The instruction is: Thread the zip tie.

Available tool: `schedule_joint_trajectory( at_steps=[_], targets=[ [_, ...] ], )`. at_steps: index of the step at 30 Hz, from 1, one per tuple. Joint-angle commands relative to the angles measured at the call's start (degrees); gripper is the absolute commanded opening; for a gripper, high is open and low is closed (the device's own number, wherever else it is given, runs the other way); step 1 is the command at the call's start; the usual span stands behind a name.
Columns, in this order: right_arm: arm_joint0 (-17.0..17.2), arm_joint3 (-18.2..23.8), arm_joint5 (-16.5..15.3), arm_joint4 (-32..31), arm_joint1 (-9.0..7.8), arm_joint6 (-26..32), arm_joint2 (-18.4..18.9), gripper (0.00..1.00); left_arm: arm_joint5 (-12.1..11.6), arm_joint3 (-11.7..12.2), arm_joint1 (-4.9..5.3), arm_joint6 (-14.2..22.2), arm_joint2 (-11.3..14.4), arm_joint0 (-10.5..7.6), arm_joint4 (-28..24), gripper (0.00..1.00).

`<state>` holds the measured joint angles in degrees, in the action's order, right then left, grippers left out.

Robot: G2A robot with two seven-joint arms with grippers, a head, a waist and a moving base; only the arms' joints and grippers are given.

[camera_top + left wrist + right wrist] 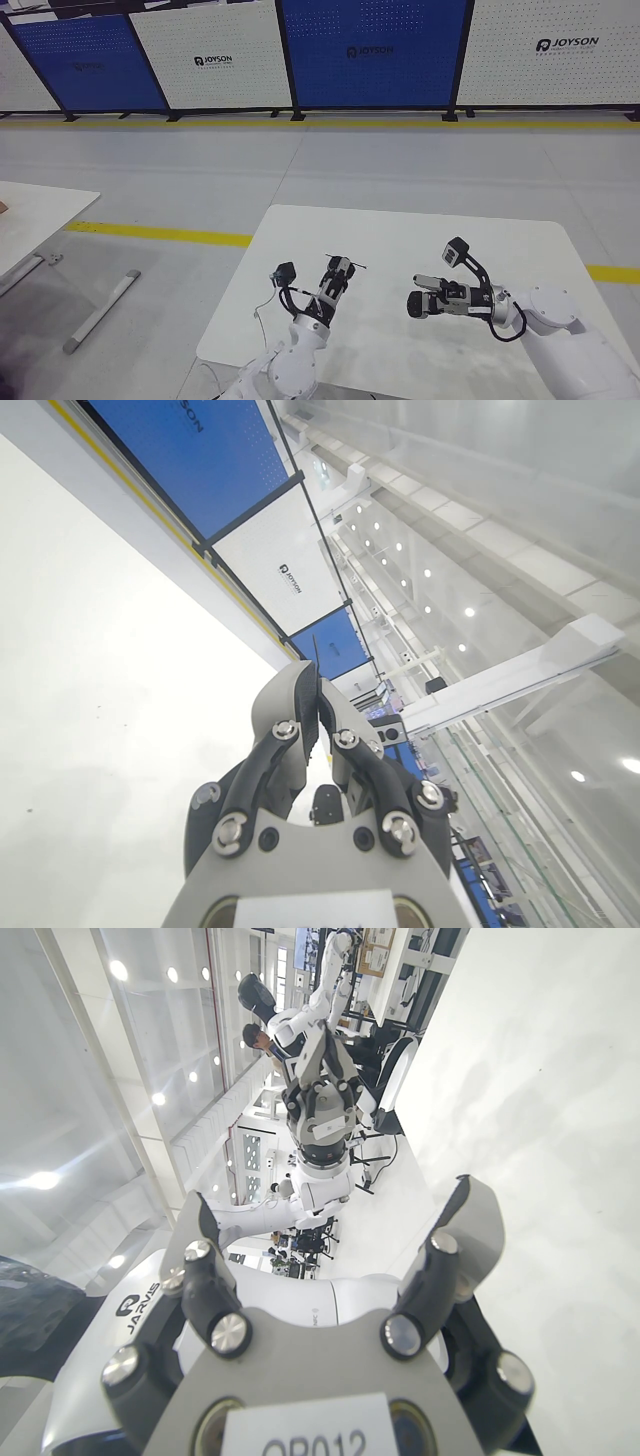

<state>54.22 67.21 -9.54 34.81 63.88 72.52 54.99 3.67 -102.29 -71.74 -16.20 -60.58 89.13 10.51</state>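
Although a corner of a second white tabletop [40, 205] sits at the far left, both arms are over the white rounded-corner table [400, 235].

Left side, front part of table: left gripper [340, 268] is clenched on the thin black plastic zip tie [358, 266].
- Left wrist view: ribbed black pads [307, 695] are pressed together with the strip pinched between them. A short length pokes out past the fingertips.
- Top view: the tie reads as a fine dark line showing on either side of the fingertips, held over the table and not lying on it.
- Which end of the tie is gripped: cannot tell, too thin.

Right of it, over the middle front of the table: right gripper [412, 304] points toward the left one, near it but apart, not touching the tie.
- Right wrist view: jaws are spread wide and hold nothing.

Background, far side of floor: a yellow floor line [160, 233], then a row of blue and white perforated panels [370, 50].
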Motion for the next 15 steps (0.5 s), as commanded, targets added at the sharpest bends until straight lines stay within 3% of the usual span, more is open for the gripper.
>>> schedule_joint_trajectory(
  at_steps=[1, 6, 15],
  targets=[
    [0.0, 0.0, 0.0, 0.0, 0.0, 0.0, 0.0, 1.0, 2.39, 1.35, -0.1, 0.73, 0.84, -0.7, 2.5, 0.0],
    [0.0, 0.0, 0.0, 0.0, 0.0, 0.0, 0.0, 1.0, 6.34, 2.83, -0.34, 0.43, 2.95, -1.11, 8.49, 0.0],
    [0.0, 0.0, 0.0, 0.0, 0.0, 0.0, 0.0, 1.0, 6.37, 2.74, -0.44, 0.12, 3.09, -0.98, 8.28, 0.0]
  ],
)
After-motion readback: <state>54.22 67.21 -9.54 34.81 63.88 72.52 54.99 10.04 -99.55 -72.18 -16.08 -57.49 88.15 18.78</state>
